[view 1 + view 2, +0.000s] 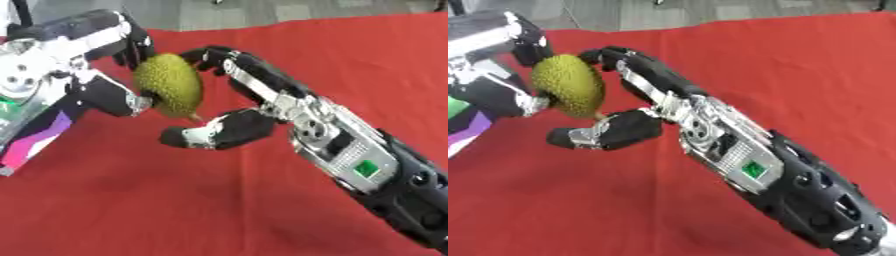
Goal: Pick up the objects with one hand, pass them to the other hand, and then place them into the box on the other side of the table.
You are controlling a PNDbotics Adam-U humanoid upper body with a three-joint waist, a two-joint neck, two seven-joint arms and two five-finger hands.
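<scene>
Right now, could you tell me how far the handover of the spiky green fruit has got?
Done: the spiky green fruit is off the red cloth, held up by the left hand. In hand: the right hand reaches in, fingers at the fruit's far side, thumb below. Left: releasing it to the right hand and boxing it; no box shows clearly.

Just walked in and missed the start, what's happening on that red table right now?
The robot is holding a bumpy green-yellow fruit in the air above the red table, between its two hands. The left hand has its fingers curled round the fruit from the left. The right hand reaches in from the right, fingers and thumb spread around the fruit. It looks like a handover between hands. No box is clearly in view.
</scene>
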